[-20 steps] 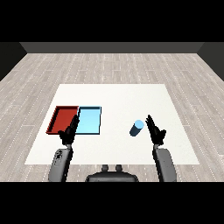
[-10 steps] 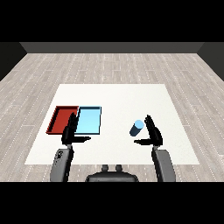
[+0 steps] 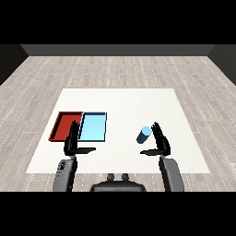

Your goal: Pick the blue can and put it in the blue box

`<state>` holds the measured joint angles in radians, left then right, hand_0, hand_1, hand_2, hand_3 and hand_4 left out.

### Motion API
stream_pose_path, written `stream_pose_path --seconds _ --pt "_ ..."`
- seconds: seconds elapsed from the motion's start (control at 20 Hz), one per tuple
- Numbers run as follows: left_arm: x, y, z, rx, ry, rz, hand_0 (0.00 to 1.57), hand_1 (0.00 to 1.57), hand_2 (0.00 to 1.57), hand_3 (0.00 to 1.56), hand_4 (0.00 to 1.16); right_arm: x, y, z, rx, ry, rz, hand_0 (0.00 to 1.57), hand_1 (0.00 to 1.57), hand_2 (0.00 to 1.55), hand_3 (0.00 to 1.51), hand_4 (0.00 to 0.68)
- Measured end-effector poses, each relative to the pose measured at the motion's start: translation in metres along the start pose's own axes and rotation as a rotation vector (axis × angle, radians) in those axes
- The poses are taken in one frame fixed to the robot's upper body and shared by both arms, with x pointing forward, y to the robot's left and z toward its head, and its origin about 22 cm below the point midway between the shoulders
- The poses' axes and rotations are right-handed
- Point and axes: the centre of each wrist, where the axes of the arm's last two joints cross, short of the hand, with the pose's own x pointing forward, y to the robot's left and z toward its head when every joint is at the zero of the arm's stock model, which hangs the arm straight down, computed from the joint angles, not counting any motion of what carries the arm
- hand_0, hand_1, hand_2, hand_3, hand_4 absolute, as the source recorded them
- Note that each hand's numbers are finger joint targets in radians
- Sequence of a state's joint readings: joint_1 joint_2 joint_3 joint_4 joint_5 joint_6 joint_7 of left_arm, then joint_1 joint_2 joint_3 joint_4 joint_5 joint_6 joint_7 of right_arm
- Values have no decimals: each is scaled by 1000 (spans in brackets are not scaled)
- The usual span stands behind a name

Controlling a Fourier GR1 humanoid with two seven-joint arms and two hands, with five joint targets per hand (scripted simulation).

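The blue can (image 3: pixel 144 134) is seen on the white table (image 3: pixel 120 103), right of centre and toward the near edge, well apart from both trays. It looks tilted or lying down: its long axis runs diagonally, with the lighter round end face turned up and to the far right and the darker body trailing near-left. Whether it rests flat on the table cannot be told.

The right hand (image 3: pixel 161 142) is placed just right of the can, fingers straight and pointing away, thumb stretched out left below the can. Nothing is grasped; contact with the can cannot be judged.

The blue tray (image 3: pixel 93 127) is set left of centre, with the red tray (image 3: pixel 65 126) touching its left side.

The left hand (image 3: pixel 72 141) is raised over the near edge of the trays, fingers straight, thumb out to the right, nothing held.
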<state>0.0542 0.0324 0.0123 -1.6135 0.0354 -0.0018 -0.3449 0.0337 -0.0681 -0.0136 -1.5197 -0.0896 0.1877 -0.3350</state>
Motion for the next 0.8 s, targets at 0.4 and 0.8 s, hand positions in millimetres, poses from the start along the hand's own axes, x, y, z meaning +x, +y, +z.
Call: stream_pose_path --seconds 0.4,0.8 --pt "-6 4 -2 2 -16 -11 0 0 0 0 0 -3 -7 6 -5 -11 -4 0 0 0 0 0" --pt "-7 4 4 -2 -20 -18 0 0 0 0 0 -9 -13 0 -26 17 -15 0 0 0 0 0"
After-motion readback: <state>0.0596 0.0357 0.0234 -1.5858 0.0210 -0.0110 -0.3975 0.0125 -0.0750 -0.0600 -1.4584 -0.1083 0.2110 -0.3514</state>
